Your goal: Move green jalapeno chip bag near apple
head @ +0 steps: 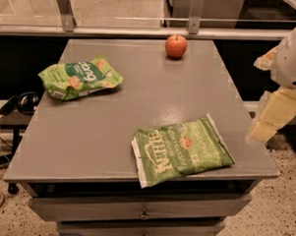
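The green jalapeno chip bag (182, 150) lies flat at the table's front edge, right of centre, with white "Kettle" lettering and its front-left corner hanging slightly over the edge. The apple (175, 46) stands upright at the table's far edge, well behind the bag. My gripper (272, 117), with pale yellow fingers under a white arm, hangs off the table's right side. It is well above the height of the bag, to the right of it and apart from it, and holds nothing.
A puffier green bag with a dark green band (80, 78) lies at the table's left side. The grey table (154, 95) has drawers below its front. A metal rail (142, 31) runs behind the table. Headphones (25, 102) lie on the left, off the table.
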`<state>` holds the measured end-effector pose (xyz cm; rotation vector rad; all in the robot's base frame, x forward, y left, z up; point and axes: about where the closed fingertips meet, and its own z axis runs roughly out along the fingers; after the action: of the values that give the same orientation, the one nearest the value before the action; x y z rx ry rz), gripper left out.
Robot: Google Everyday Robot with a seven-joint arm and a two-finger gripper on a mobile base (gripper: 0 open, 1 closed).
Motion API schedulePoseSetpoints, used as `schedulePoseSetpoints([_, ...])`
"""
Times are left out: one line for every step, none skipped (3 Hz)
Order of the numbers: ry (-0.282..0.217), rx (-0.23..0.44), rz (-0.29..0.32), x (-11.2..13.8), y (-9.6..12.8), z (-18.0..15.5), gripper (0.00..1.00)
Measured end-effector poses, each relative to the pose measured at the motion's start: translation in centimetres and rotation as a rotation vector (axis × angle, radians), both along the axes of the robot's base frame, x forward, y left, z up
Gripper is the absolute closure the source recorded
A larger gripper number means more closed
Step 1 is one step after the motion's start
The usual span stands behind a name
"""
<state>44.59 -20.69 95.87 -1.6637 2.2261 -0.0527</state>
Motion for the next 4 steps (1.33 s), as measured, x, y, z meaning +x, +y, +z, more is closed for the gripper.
schedulePoseSetpoints([0.036,0.092,-0.048,1.3,1.0,-4.1,0.00])
schedulePoseSetpoints([0.079,0.183,-0.095,2.4,2.5,-7.4,0.00])
schedulePoseSetpoints([0.104,0.254,-0.116,2.6,4.2,-8.8,0.00])
schedulePoseSetpoints([0.123,0.314,-0.126,2.2,5.8,-9.7,0.00])
